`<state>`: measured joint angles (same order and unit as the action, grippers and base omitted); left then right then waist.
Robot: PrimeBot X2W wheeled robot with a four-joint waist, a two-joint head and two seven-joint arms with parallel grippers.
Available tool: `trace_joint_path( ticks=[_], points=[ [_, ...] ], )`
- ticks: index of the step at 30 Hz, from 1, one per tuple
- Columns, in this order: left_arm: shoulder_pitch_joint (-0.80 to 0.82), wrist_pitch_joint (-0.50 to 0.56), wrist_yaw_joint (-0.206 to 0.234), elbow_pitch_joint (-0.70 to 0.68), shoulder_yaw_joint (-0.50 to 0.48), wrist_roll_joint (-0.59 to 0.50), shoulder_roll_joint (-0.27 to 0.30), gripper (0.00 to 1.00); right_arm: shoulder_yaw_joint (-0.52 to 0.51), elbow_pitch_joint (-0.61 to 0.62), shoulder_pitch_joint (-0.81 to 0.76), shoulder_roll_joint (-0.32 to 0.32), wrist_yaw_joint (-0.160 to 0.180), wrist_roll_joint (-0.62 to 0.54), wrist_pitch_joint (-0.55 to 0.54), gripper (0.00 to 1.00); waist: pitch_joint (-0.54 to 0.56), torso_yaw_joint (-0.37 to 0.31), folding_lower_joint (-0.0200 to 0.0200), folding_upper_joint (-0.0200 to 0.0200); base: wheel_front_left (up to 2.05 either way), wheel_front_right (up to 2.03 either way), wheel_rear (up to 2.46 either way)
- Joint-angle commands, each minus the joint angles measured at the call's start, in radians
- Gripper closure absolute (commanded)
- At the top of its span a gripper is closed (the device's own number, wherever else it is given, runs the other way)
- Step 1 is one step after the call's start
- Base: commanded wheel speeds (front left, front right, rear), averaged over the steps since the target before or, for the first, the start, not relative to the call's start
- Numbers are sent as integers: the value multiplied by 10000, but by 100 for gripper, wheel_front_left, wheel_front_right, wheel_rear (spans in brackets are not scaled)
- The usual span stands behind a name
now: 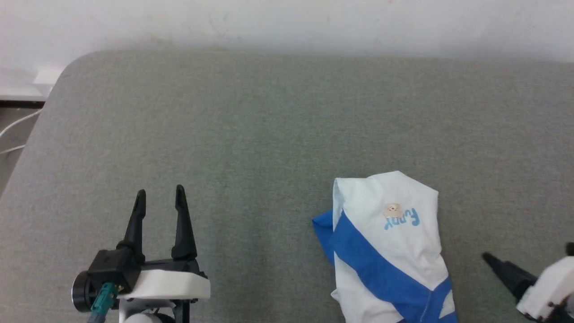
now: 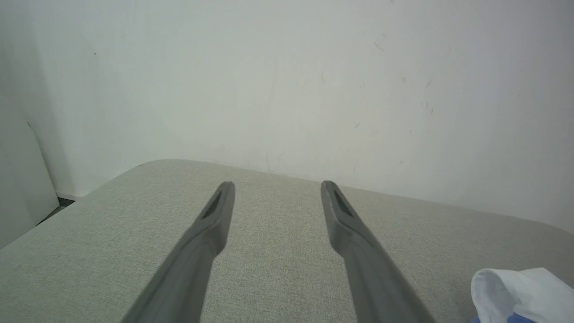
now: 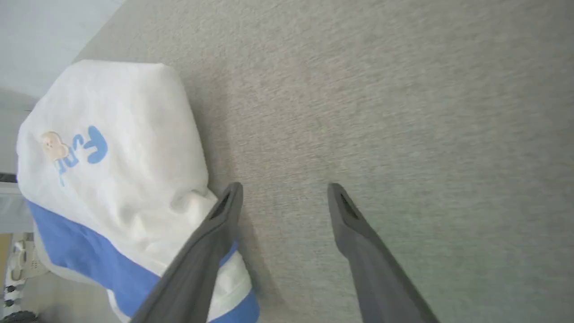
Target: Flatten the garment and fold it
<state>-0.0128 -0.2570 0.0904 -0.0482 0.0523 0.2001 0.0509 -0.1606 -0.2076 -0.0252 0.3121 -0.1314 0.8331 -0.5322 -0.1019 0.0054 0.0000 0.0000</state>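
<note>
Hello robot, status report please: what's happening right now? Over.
Left gripper open, empty; right gripper open, empty. Soft white jersey shirt with blue sleeves lies crumpled, unheld, on the grey fabric surface. Nothing in the way.

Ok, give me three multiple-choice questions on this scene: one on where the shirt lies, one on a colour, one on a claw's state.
1. Where does the shirt lie on the grey cushion? A) far left corner B) near edge, by the right claw C) against the wall
2. What colour is the shirt's diagonal band? A) red B) green C) blue
3. How is the left claw? A) open, empty B) shut on the shirt C) shut on a sleeve

Answers: 1 B, the shirt sits lower right in the head view; 2 C, blue crosses the white cloth; 3 A, it gapes over bare cushion.
</note>
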Motion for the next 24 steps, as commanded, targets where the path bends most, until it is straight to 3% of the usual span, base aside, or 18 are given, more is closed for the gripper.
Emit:
trace_joint_path(
  ticks=[1, 9, 14, 15, 16, 17, 24],
  points=[
    [120, -47, 52, -7, 36, 38, -7, 0, 172, -55, 244, -146, 7, 298, -233, 0, -160, 285, 0, 0, 0, 0, 0],
    [380, -47, 26, 65, 171, 121, -7, 0, 1164, -1026, 1262, -591, 7, 2035, -1227, 0, -390, 657, 0, 0, 0, 0, 0],
    [480, -47, 20, 112, 196, 135, -7, 0, 1867, -1819, 1645, -556, 7, 2365, -1463, 0, -505, 720, 0, 0, 0, 0, 0],
    [490, -47, 19, 120, 202, 136, -7, 0, 2013, -1913, 1715, -554, 7, 2441, -1507, 54, -524, 719, 0, 0, 0, 0, 0],
    [503, -47, 17, 126, 210, 137, -7, 0, 2170, -1980, 1783, -532, 7, 2469, -1508, 88, -545, 716, 0, 0, 0, 0, 0],
    [521, -47, 18, 131, 219, 136, -7, 0, 2303, -2044, 1844, -540, 7, 2548, -1514, 100, -563, 707, 0, 0, 0, 0, 0],
    [472, -47, -64, 303, 228, 55, -7, 0, 3315, -1853, 2155, -277, 7, 2871, -1166, 100, -205, 476, 0, 0, 0, 0, 0]
  ],
)
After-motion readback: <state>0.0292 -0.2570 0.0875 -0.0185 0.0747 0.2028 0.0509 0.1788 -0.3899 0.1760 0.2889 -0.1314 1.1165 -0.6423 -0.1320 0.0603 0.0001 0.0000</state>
